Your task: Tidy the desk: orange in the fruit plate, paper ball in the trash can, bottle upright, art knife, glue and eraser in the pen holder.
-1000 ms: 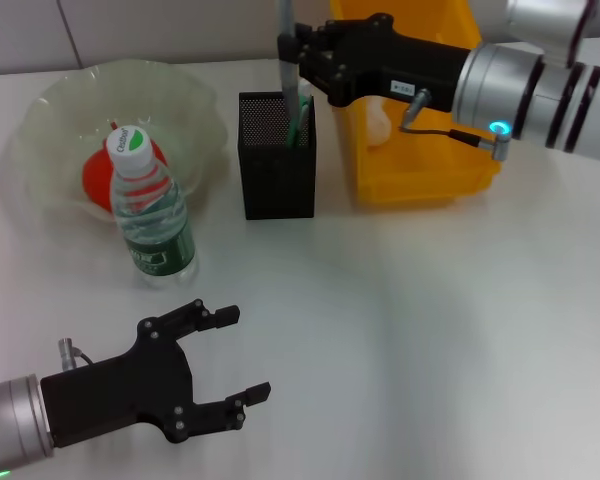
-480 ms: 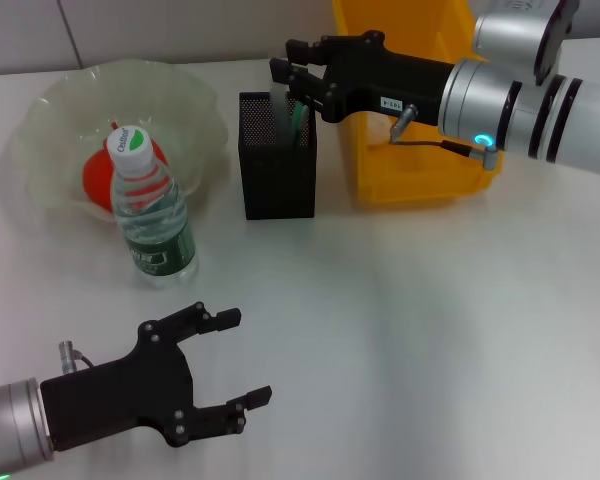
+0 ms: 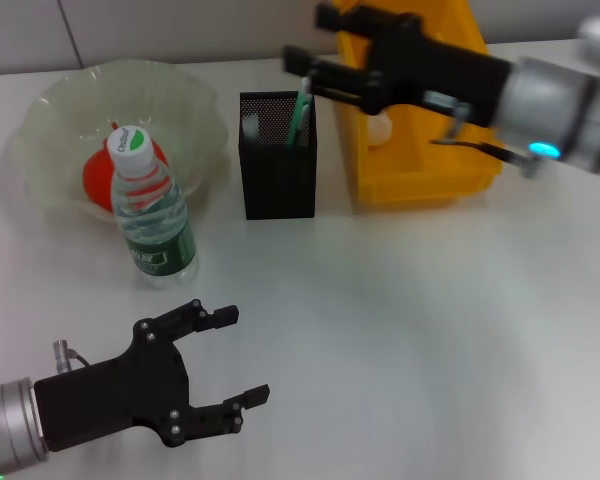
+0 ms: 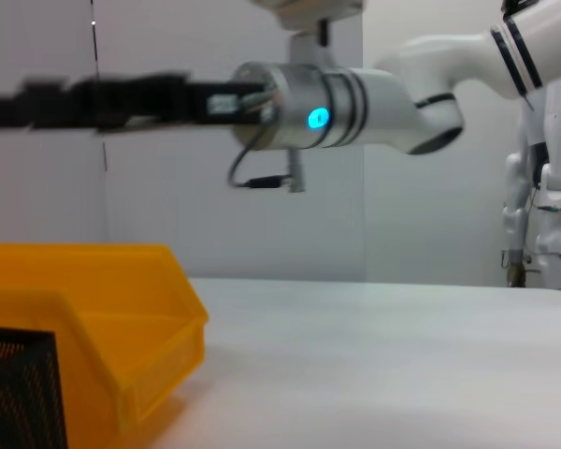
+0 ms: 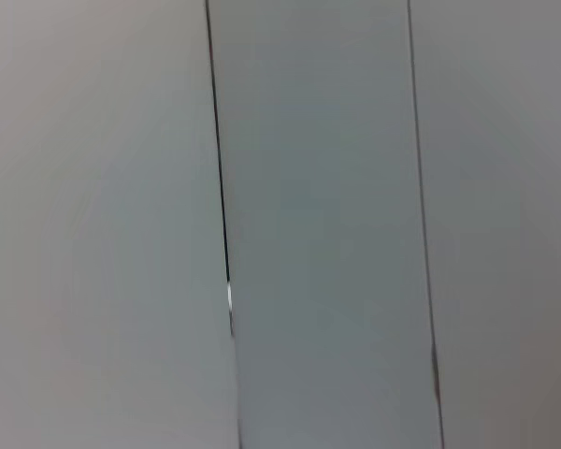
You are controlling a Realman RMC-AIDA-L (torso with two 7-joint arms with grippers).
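Nearest, the left gripper (image 3: 223, 362) rests low over the tabletop (image 3: 430, 330), fingers spread wide, holding nothing. Farther back the bottle (image 3: 150, 210) stands upright before the fruit plate (image 3: 40, 110) holding the orange (image 3: 100, 180). Beyond, the right gripper (image 3: 315, 70) hangs above the pen holder (image 3: 277, 170), fingers apart and empty; it should lift straight up, clear of the rim and yellow trash can (image 3: 420, 160).

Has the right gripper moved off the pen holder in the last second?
Yes. The right gripper, open and empty, has lifted up and back from the pen holder, toward the trash can. The left gripper stays parked.
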